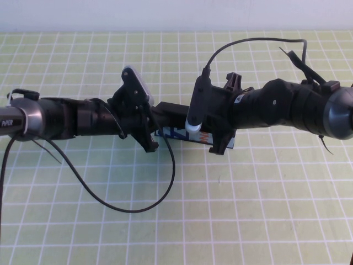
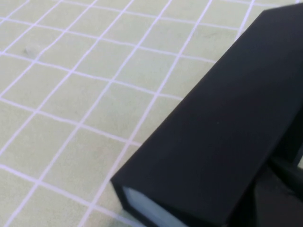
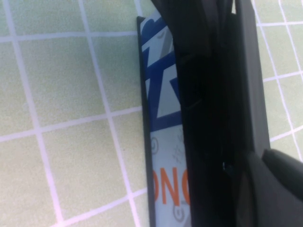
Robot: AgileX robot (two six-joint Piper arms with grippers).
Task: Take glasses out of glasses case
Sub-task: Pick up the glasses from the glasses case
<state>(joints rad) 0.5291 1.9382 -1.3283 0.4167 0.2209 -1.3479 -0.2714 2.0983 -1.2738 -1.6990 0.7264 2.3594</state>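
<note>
Both grippers meet over the glasses case [image 1: 168, 118] at centre: right gripper [image 1: 190, 130] at 3 o'clock with fingers closed, apparently on its flap; left gripper [image 1: 144, 130] at 9 o'clock, fingers' state unclear. Lifting the lid comes next.

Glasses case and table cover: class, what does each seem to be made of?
Glasses case: probably matte black card or board, given its flat faces, crisp edges and lack of shine; its printed strip looks like smooth coated paper. Table cover: a pale green sheet with white grid lines, possibly vinyl or cloth; the look leaves it open.

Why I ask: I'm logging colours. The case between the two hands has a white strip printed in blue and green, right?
Not green: the right wrist view shows the glasses case strip printed in blue and orange. It does lie between the left hand and right hand.
</note>
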